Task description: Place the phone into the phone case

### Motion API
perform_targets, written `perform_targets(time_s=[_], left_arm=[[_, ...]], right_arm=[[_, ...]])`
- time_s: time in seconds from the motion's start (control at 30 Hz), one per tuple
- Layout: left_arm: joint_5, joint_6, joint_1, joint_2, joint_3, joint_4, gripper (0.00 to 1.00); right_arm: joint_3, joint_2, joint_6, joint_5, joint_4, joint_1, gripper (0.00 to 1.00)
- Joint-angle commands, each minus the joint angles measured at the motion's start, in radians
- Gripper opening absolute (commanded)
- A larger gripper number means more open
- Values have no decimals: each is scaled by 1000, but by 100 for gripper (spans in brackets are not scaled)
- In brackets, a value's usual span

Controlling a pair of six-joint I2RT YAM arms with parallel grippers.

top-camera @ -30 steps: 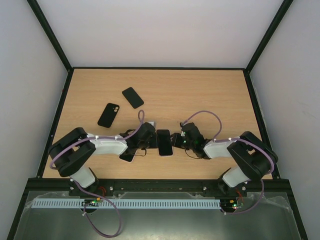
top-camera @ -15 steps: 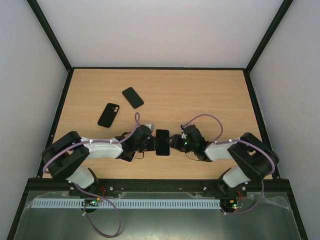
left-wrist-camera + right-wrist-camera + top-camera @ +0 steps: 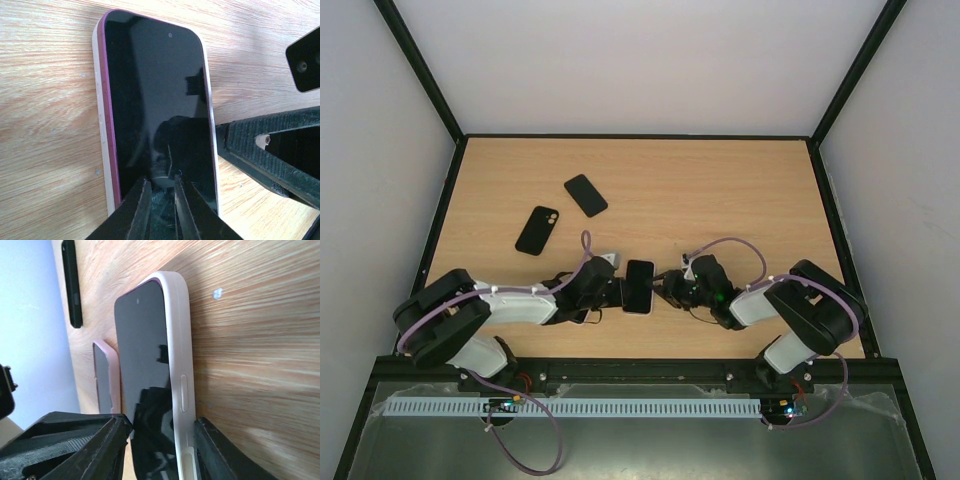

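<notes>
Left claw (image 3: 160,187) is over the left side of the black-screened phone in its pale pink case (image 3: 155,107); right claw (image 3: 155,440) straddles its right edge. Light wooden tabletop (image 3: 720,190), grey walls. Contact unclear.

2 black phones (image 3: 586,195) (image 3: 537,231) far-left on wooden table (image 3: 740,190); apart

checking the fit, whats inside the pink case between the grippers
A phone sits in the pink case, dark screen up, case rim wrapping its edges. Left gripper fingers cover part of the left side; the phone's back and case floor are hidden.
</notes>
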Motion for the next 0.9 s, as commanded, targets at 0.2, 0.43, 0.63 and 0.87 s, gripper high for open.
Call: perform_targets(time_s=[0.2, 0.43, 0.63, 0.87], left_arm=[[-21, -3, 12, -83, -39, -28, 26], [-23, 9, 71, -127, -97, -37, 26], [-29, 8, 75, -124, -121, -11, 26], [11, -1, 75, -83, -123, 41, 25]], right_arm=[[-8, -37, 76, -22, 119, 8, 38], [-25, -6, 148, -59, 251, 8, 37], [-4, 22, 153, -66, 252, 7, 37], [5, 70, 148, -75, 265, 8, 36]])
